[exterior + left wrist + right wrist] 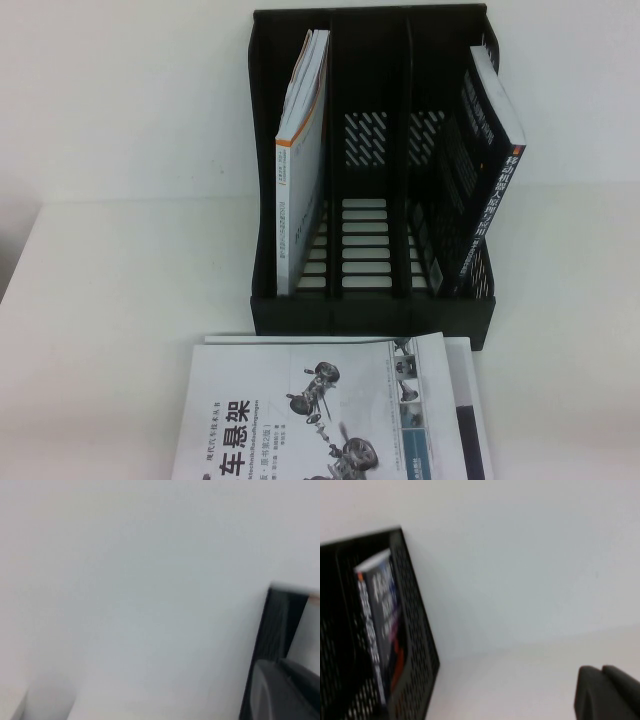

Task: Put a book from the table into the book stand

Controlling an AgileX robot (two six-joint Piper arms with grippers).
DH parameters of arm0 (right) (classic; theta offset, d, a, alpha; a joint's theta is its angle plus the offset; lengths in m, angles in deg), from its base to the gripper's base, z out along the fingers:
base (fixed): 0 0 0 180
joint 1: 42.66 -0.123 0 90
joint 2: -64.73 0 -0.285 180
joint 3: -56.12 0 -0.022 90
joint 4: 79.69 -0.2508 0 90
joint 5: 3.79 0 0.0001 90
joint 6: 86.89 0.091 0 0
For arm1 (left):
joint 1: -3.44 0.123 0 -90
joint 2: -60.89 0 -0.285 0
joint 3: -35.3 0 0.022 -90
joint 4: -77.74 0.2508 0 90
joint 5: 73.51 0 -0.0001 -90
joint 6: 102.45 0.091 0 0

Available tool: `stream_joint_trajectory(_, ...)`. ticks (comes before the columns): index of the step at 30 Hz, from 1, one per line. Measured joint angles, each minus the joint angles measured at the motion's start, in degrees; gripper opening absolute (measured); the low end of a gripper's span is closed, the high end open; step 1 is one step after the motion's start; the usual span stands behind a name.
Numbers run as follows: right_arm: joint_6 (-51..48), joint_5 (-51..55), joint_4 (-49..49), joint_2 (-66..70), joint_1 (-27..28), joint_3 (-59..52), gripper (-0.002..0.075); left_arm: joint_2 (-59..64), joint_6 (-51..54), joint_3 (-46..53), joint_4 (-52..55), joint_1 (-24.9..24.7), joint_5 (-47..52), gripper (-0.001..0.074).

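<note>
A black book stand (370, 312) with three slots stands at the back of the white table. Its left slot holds a white and orange book (300, 170), its right slot a dark book (492, 150), and the middle slot is empty. A white book with a car-suspension cover (300, 420) lies flat in front of the stand. Neither gripper shows in the high view. My left gripper (282, 690) hangs beside the stand's edge (275, 625), fingers together and empty. My right gripper (602, 692) is shut and empty, off to the side of the stand (415, 645) and dark book (380, 620).
A second white book or sheet (465, 400) pokes out from under the flat book on its right side. The white wall rises right behind the stand. The table (120, 330) stretches bare to the left and right of the stand.
</note>
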Motion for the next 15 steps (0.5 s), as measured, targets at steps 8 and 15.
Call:
stream_joint_trajectory(8, -0.95, -5.03, 0.00, 0.00, 0.00, 0.00, -0.0003, 0.00, 0.00, 0.00, 0.00, 0.00, -18.22, -0.0004)
stream_joint_trajectory(15, -1.18, -6.51, -1.44, 0.00, 0.00, -0.08, -0.0003, 0.00, 2.48, 0.00, -1.19, 0.00, -19.78, -0.0004)
